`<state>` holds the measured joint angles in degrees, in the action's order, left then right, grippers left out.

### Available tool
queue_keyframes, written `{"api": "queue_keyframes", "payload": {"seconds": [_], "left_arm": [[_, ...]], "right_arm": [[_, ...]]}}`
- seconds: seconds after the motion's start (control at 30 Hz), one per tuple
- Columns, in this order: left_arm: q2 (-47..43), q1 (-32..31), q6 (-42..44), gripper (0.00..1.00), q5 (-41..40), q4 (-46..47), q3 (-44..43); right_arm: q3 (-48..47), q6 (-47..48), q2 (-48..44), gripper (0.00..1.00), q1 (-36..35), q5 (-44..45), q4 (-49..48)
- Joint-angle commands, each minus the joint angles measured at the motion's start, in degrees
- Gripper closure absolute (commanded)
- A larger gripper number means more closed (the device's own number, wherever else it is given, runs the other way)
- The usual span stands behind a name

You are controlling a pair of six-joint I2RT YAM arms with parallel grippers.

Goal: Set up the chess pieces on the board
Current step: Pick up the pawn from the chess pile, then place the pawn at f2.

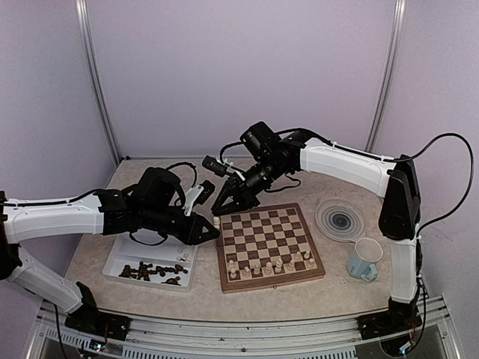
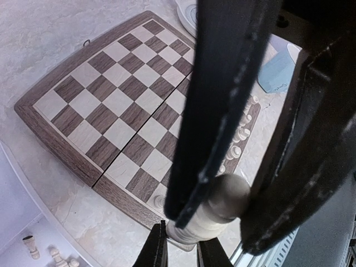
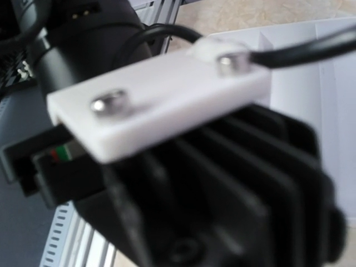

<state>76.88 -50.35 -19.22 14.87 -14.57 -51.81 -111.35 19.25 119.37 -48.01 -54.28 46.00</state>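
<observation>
The board [image 1: 266,224] lies in the middle of the table, with a row of cream chess pieces [image 1: 269,265] along its near edge. My left gripper [image 1: 215,232] is shut on the base of a cream chess piece [image 1: 216,221] over the board's far left corner. In the left wrist view my own fingertips [image 2: 157,250] clamp that piece [image 2: 214,208] above the board [image 2: 111,111]. My right gripper [image 1: 223,209] reaches down onto the same piece. Its black fingers [image 2: 222,111] straddle the piece's head with the jaws apart. The right wrist view shows mostly the left arm's wrist.
A white tray [image 1: 120,258] left of the board holds dark chess pieces [image 1: 153,271]; its corner with pale pieces [image 2: 31,246] also shows in the left wrist view. A grey-ringed plate [image 1: 340,219] and a pale blue mug [image 1: 364,260] stand right of the board.
</observation>
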Motion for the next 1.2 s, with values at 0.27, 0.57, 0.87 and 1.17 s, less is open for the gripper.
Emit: {"api": "queue_keyframes", "payload": {"seconds": [0.27, 0.57, 0.87, 1.17], "left_arm": [[0.28, -0.37, 0.69, 0.92, -1.65, 2.9, 1.33], [2.65, -0.13, 0.85, 0.93, -2.79, 4.51, 2.38], [2.62, 2.02, -0.35, 0.93, -2.54, 5.15, 1.76], [2.21, 5.17, -1.44, 0.92, -1.34, 6.2, 0.81]], "right_arm": [[1.06, 1.75, -2.37, 1.0, 0.28, 2.58, 0.38], [7.57, 2.78, -10.52, 1.0, 9.01, 6.18, -2.26], [38.47, 13.68, -28.66, 1.0, 9.8, 23.99, -13.79], [52.64, 17.57, -36.18, 1.0, 9.81, 29.65, -14.2]]}}
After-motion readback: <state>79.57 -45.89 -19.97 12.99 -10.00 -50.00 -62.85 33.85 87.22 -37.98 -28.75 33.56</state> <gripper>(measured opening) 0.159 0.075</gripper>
